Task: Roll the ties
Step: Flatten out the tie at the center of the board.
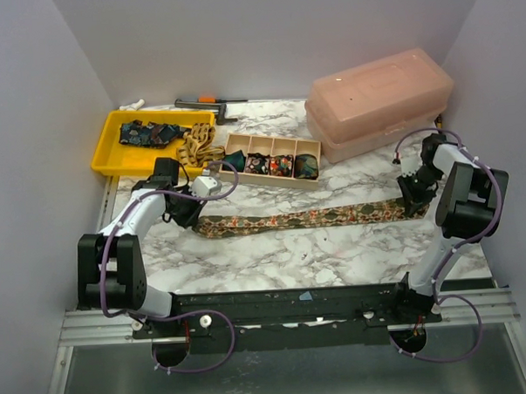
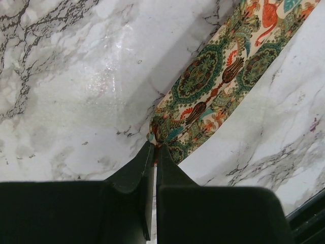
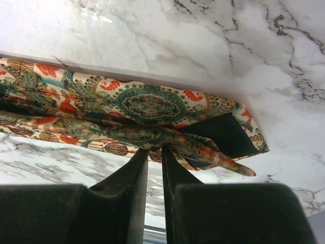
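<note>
Table: marble, arms at the near edge.
Pink box: far right, lid shut.
Tray: yellow, far left, holding a blue tie; a tan tie spills over its right side.
Tie: patterned, flat across mid-table, running left to right.
Crate: wooden, divided, just beyond the tie, with coils in its compartments.
Left gripper: closed, pinching the tie's narrow left tip.
Right gripper: pinched on the tie's wide, folded right end.
</note>
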Available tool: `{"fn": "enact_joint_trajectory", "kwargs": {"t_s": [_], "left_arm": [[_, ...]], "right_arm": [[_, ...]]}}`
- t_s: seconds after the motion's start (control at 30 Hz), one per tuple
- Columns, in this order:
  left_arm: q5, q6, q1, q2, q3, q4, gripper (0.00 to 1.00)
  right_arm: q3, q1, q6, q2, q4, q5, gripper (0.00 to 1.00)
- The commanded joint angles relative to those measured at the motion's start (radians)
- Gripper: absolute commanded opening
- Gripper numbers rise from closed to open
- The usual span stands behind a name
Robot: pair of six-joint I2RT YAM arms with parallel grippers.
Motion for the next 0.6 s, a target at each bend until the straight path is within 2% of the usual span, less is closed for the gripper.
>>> {"fn": "enact_joint_trajectory", "kwargs": {"t_s": [0.0, 0.1, 0.17, 0.2, 0.37, 0.47, 0.57], "left_arm": [[-0.076, 0.049, 0.010, 0.013, -0.032, 0.072, 0.00], [-0.104, 0.081, 0.011, 0.002, -0.046, 0.063, 0.00], [-0.095, 0.089, 0.017, -0.006, -0.032, 0.032, 0.09], [-0.084, 0.096, 0.021, -0.016, -0.025, 0.020, 0.16], [0.011, 0.164, 0.026, -0.071, 0.019, -0.077, 0.57], [0.082, 0.150, 0.018, -0.074, 0.058, -0.112, 0.71], [0.071, 0.114, -0.028, -0.033, 0.080, -0.096, 0.72]], "right_arm": [[0.052, -0.011, -0.015, 0.027, -0.039, -0.060, 0.28], [0.091, -0.010, -0.033, -0.002, -0.085, -0.086, 0.45], [0.140, -0.012, -0.045, -0.009, -0.144, -0.126, 0.50], [0.160, -0.012, -0.048, -0.013, -0.169, -0.148, 0.51], [0.223, -0.012, -0.067, -0.032, -0.249, -0.209, 0.53], [0.229, -0.012, -0.045, -0.022, -0.236, -0.230, 0.53], [0.223, -0.012, 0.011, 0.008, -0.186, -0.225, 0.45]]}}
